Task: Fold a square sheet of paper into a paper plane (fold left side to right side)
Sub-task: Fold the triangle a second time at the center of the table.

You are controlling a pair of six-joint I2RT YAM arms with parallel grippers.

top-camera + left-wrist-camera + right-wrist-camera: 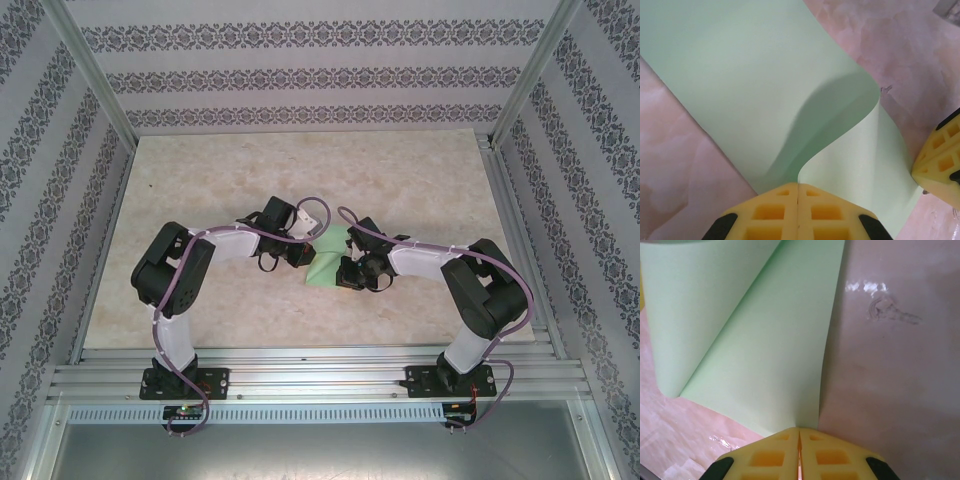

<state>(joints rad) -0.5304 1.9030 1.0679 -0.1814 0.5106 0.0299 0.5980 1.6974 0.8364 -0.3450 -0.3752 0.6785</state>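
Fingers of the left arm (771, 214), yellow and gridded, are pressing flat against each other with no gap at the seam. The edge of the green sheet of paper (740, 90) is running down into that seam, so they are pinching it. How far the paper is reaching between them is hidden. From the pinch the sheet is rising in a loose wave, with its far part lying on the marbled bench (685, 170) and running off the top of the left wrist view. One yellow pad is poking in at the right edge of that view, cut off by the frame. I cannot tell whether it is touching the paper there.

The right fingers (767, 456) are likewise closing tight on an edge of the same sheet. In the right wrist view the paper is curling over on the left, and the roll is hiding what is lying under it.

From above, the left arm (175, 270) and right arm (485, 290) are meeting at mid-bench, and the sheet is showing as a small green patch between the wrists, partly covered by their black housings
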